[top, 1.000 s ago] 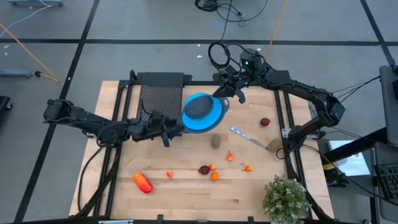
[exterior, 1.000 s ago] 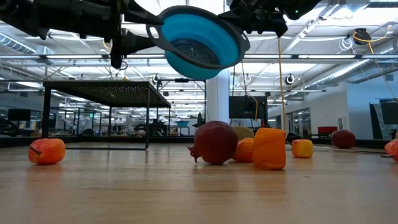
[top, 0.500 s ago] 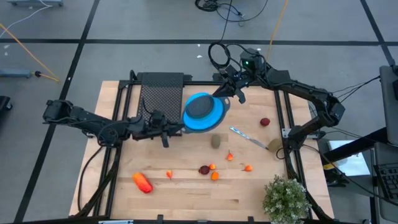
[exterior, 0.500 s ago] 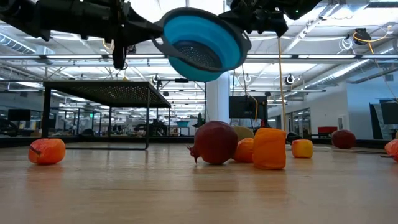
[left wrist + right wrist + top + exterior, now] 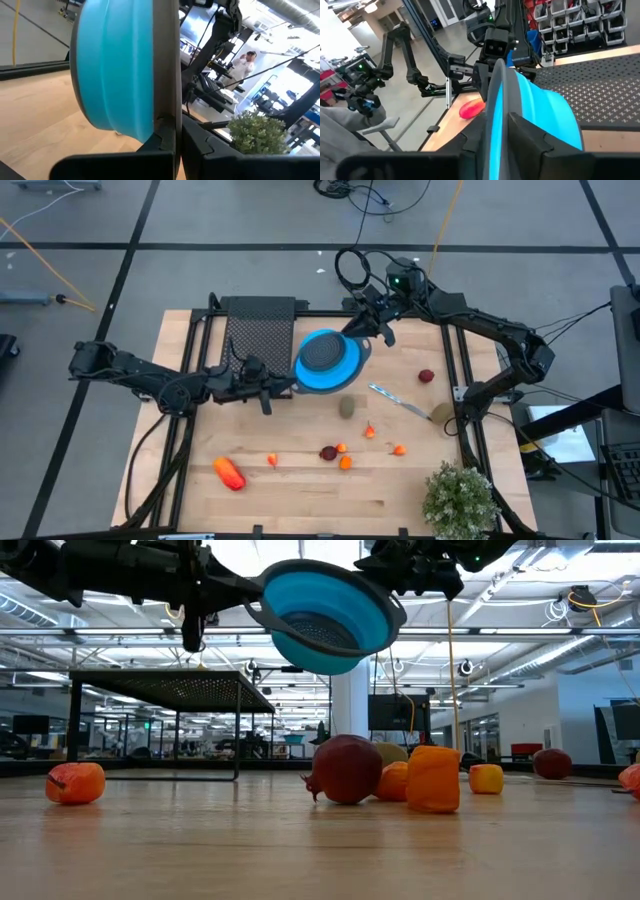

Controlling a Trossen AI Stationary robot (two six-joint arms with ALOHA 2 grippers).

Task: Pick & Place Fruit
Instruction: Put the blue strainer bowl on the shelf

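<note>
Left gripper (image 5: 283,385) has just clamped the blue colander (image 5: 327,361) rim; your right gripper (image 5: 358,332), opposite, is starting to let go. Handover midair. Fruit (image 5: 335,451) untouched on the table (image 5: 300,500).

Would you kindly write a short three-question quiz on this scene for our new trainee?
1. True or false: the blue colander rests on the table.
2. The left gripper is: A open; B shut on the blue colander's rim; C out of view.
3. Which fruit lies farthest toward the left arm's side of the table?

Key: 1 false, it hangs in the air above the table. 2 B. 3 the long red-orange piece.
</note>
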